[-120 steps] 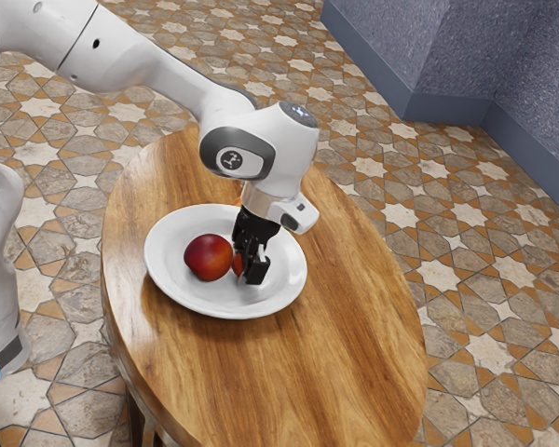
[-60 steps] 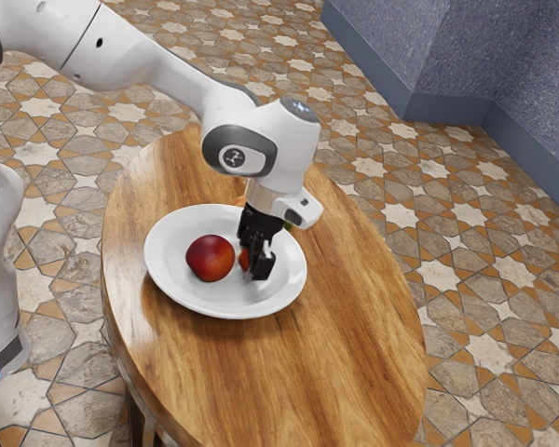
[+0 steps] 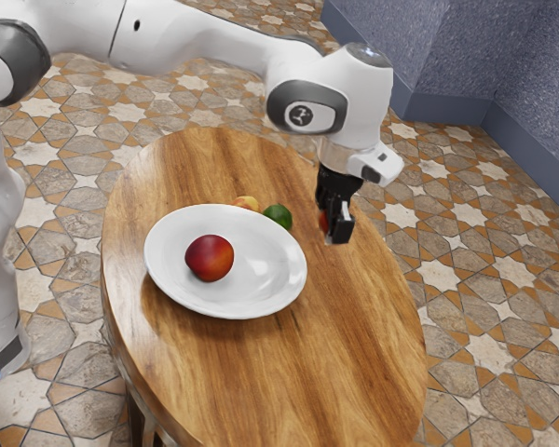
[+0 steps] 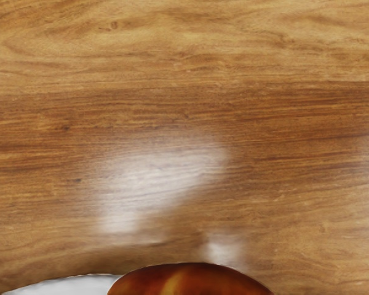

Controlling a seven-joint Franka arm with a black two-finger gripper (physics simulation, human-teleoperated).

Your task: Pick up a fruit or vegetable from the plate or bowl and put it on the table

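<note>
My gripper (image 3: 334, 233) is over the wooden table (image 3: 345, 326), off the plate on the exterior view's right, shut on a reddish fruit (image 3: 323, 223) that is mostly hidden by the fingers. At the wrist view's lower edge the held fruit (image 4: 187, 281) looks red-brown with a yellowish streak. The white plate (image 3: 172, 279) holds a dark red and orange round fruit (image 3: 210, 258).
Beyond the plate's far rim lie a green fruit (image 3: 278, 217) and a yellow-orange one (image 3: 247, 202), close together on the table. Part of the plate (image 4: 67, 285) reaches into the wrist view beside the held fruit.
My gripper has moved from over the plate toward the exterior view's right, carrying the reddish fruit off the plate. The green fruit behind has come into fuller sight. The dark red fruit stays put.
</note>
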